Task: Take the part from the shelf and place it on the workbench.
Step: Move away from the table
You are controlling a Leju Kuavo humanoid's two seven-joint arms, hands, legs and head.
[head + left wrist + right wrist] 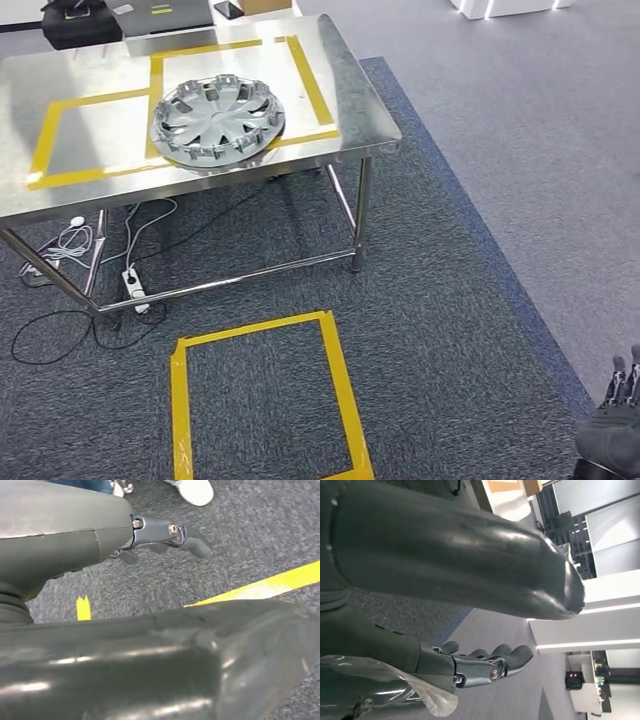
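Cut off at the lower right corner of the head view: right hand (617, 420), just fingertips and a grey wrist showing above the carpet (453, 330). Seen up close in the right wrist view as dark fingers (497, 662) stretched out side by side, thumb apart, nothing in them. Left hand (166, 535) likewise spread loose over the carpet with nothing held, much of it hidden behind its own grey cover. Blurred yellow tape and a person's shoe (196, 490) beyond it.

On the workbench (75, 190): the part, a silver wheel cover (219, 120), lying flat near the front edge toward the right corner, overlapping the yellow tape outline (309, 85). Far edge of the workbench in view, a dark bag (79, 22) half seen there. Below, tangled cables (75, 240) and a power strip. Open carpet in front, marked with a yellow tape square (260, 395).
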